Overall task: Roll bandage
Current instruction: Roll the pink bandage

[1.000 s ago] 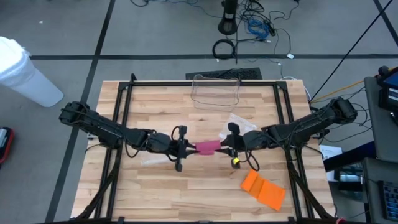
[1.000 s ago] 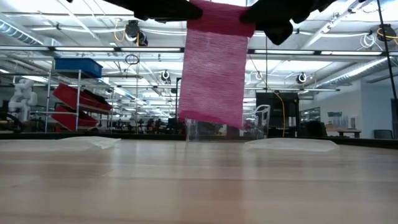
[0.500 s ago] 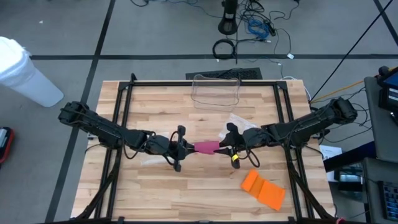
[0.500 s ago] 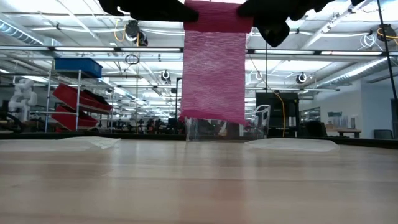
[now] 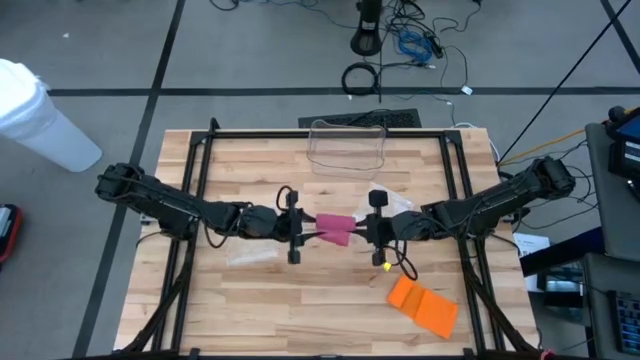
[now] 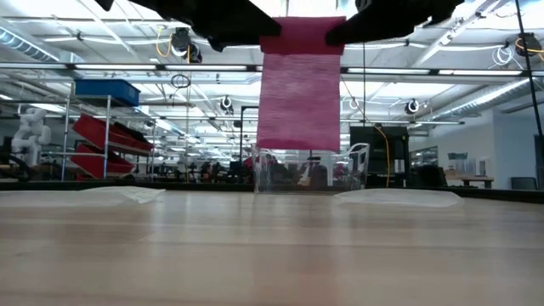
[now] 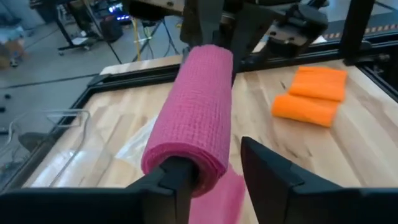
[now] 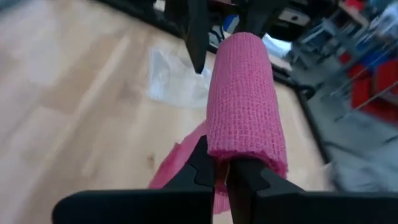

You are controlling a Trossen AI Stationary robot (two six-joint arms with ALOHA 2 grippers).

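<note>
A pink bandage roll (image 5: pixel 335 228) hangs level over the middle of the table, between my two grippers. Its loose tail (image 6: pixel 299 93) hangs straight down from the roll and ends well above the tabletop. My right gripper (image 8: pixel 225 163) is shut on the roll's right end. My left gripper (image 7: pixel 217 163) stands open at the roll's left end (image 7: pixel 186 163): one finger lies against that end, the other stands apart beside it. From above, the left gripper (image 5: pixel 305 226) and the right gripper (image 5: pixel 362 230) face each other. My left gripper has one finger (image 7: pixel 177 177) at the roll's left end; whether it touches, I cannot tell. My right gripper pinches the lower rim of the roll's right end (image 8: pixel 219 149) between its two fingers. They come in level from the table's right, along the roll. The roll is clear of the table, its tail slack below.
Orange bandage pieces (image 5: pixel 422 304) lie near the right front. A clear plastic box (image 5: pixel 347 148) stands at the far edge. Plastic wrappers lie under the left arm (image 5: pixel 250 255) and by the right arm (image 5: pixel 390 200). Black frame rails (image 5: pixel 195 180) run along both sides.
Both wrists have rolled about the roll's axis while staying in place. The roll has turned, and the hanging tail is shorter than a second ago, its lower edge higher above the table.
</note>
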